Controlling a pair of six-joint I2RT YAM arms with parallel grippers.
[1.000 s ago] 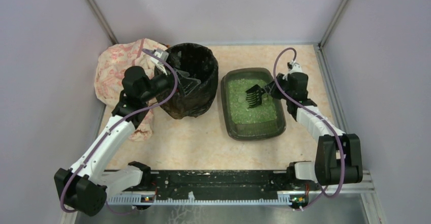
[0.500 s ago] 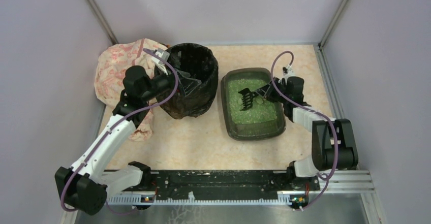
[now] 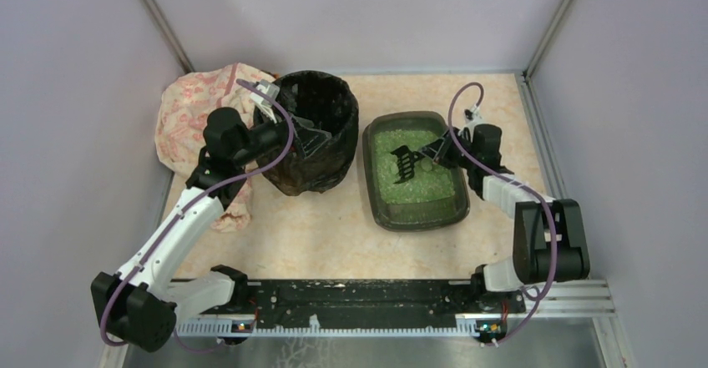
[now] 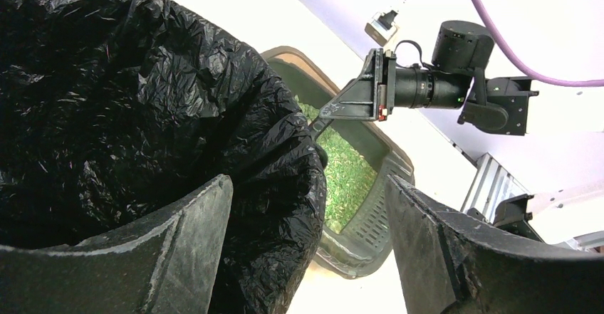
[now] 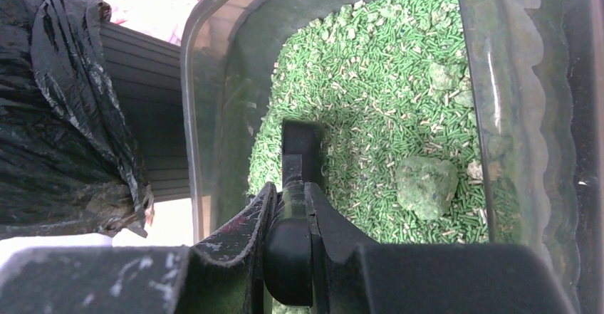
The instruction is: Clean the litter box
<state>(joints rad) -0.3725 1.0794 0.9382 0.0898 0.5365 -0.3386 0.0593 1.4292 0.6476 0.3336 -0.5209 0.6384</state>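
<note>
Litter box [image 3: 417, 219] sitting on tabletop [image 3: 317, 234] right of centre, just beside bin [image 3: 292, 180]. Right fingers [image 5: 238, 236] clamping handle of black scoop [image 3: 404, 162], scoop head dipping into green litter [image 5: 370, 93] in box's far half. Pale green clump [image 5: 426, 186] lying beside scoop. Left fingers [image 4: 181, 239] standing apart, straddling bin's bag-lined rim

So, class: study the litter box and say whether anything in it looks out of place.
A rounded green clump sits on the loose litter in the litter box, beside the scoop the right gripper holds. It looks odd because it is lumped, unlike the pellets around it.
</note>
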